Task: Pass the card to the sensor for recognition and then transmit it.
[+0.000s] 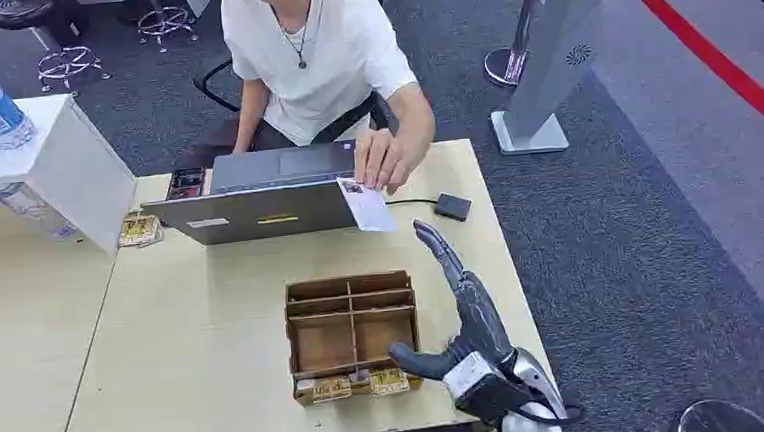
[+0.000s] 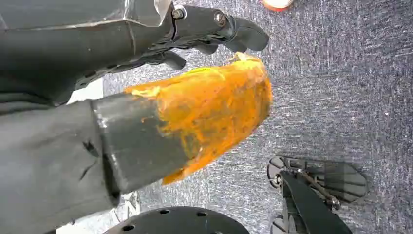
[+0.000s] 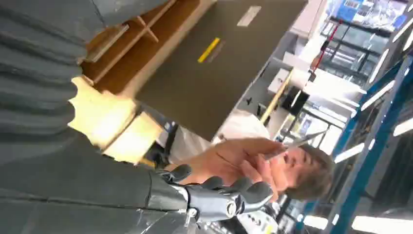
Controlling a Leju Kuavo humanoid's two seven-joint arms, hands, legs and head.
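While the person's hand (image 1: 387, 159) holds the card (image 1: 367, 204) at the laptop's (image 1: 258, 212) corner, long edge pointing down, the right hand (image 1: 461, 306) reaches just below, fingers spread, apparently empty.

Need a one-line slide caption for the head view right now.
Person's hand holds the card beside the laptop while the robot's open right hand reaches toward it.
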